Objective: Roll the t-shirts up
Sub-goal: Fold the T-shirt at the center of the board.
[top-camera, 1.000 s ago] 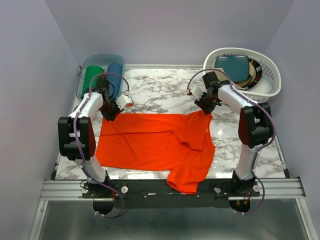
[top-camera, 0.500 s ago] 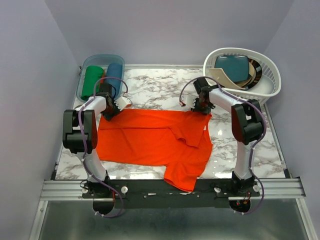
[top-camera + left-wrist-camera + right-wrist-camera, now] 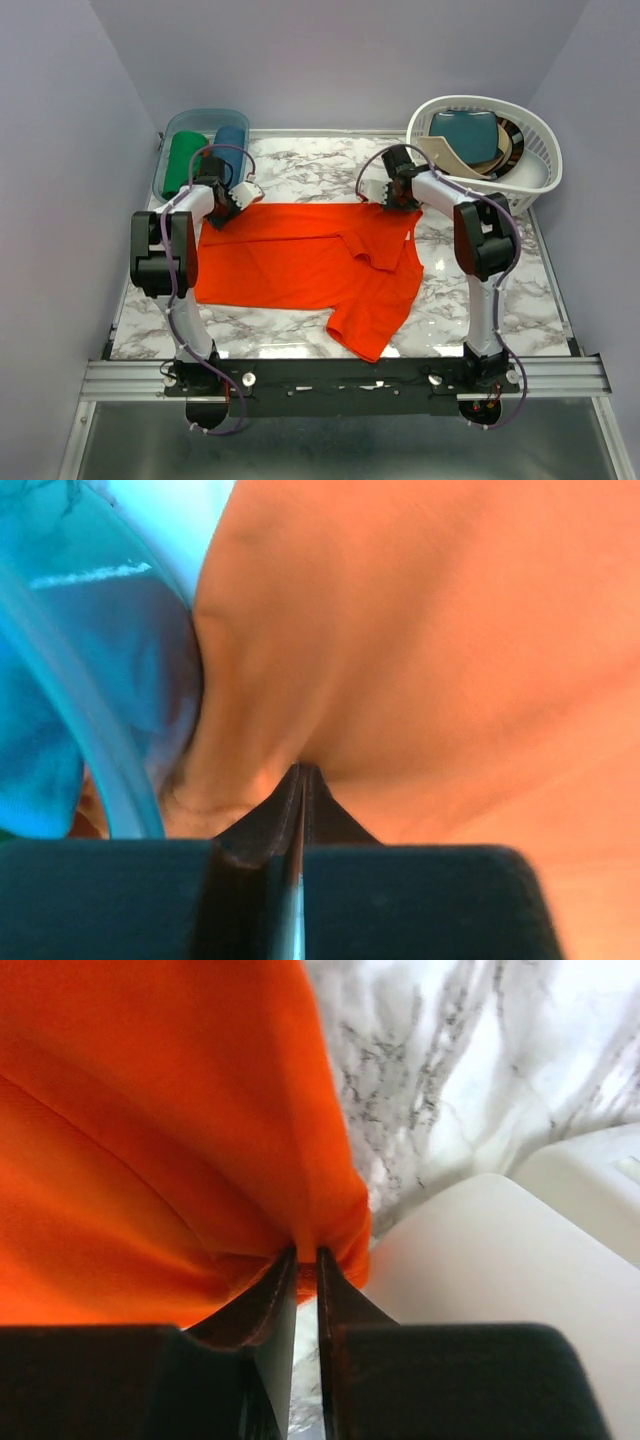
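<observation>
A bright orange-red t-shirt (image 3: 300,260) lies spread on the marble table (image 3: 310,175), one sleeve folded over near the middle right. My left gripper (image 3: 220,207) is shut on its far left corner; in the left wrist view the fabric (image 3: 450,630) bunches at the pinched jaws (image 3: 303,770). My right gripper (image 3: 394,203) is shut on the far right edge, a fold of orange cloth (image 3: 150,1110) caught between its narrow jaws (image 3: 305,1252). The shirt's lower part (image 3: 365,335) reaches toward the table's near edge.
A clear teal bin (image 3: 200,118) at the back left holds a green roll (image 3: 180,160) and a blue roll (image 3: 230,145); its wall (image 3: 90,710) is close to my left fingers. A white laundry basket (image 3: 540,185) with several garments stands at the back right.
Both grippers have moved toward the far side of the table, dragging the shirt with them. Its lower part has slid back from the front edge. The right jaws have narrowed on the cloth.
</observation>
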Controlling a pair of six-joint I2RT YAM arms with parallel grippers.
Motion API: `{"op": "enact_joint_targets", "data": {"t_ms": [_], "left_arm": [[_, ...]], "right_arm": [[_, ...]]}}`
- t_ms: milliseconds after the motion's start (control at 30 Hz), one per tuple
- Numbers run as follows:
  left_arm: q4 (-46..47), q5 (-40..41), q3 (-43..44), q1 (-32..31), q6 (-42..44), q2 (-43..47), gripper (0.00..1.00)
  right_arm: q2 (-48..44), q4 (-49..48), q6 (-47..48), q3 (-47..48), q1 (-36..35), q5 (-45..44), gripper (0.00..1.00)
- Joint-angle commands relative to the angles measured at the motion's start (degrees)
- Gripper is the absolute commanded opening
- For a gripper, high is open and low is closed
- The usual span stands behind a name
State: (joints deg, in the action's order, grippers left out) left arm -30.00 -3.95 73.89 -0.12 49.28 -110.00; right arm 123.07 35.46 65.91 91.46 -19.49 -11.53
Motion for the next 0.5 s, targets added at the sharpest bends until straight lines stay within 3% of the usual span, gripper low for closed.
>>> {"op": "enact_joint_targets", "data": {"t_ms": [0, 67, 267, 367, 400, 467], "left_arm": [[-3.74, -6.49, 0.20, -1.27, -3.65, 8.97, 0.19], [-5.06, -8.53, 0.82, -3.38, -6.72, 12.07, 0.29], [-4.82, -18.10, -2.07, -10.24, -16.47, 22.62, 0.43], [6.40, -24.52, -9.71, -12.62, -31.56, 26.76, 0.47], [13.84, -25.75, -11.55, -12.71, -44.75, 27.37, 0.47], [20.04, -29.69, -15.52, -12.71, -57.22, 26.77, 0.47]], "right_arm": [[-3.87, 2.85, -2.26, 2.85, -0.81, -1.65, 0.30], [-6.25, 3.91, -3.59, 2.15, -1.69, -1.13, 0.36], [-15.30, 7.60, -11.67, -0.84, -5.82, 4.67, 0.44], [-16.54, 9.97, -18.17, -1.99, -6.35, 9.84, 0.45], [-16.37, 10.59, -21.32, -2.68, -6.18, 10.47, 0.45], [-15.84, 11.55, -23.27, -3.13, -5.83, 13.35, 0.44]]}}
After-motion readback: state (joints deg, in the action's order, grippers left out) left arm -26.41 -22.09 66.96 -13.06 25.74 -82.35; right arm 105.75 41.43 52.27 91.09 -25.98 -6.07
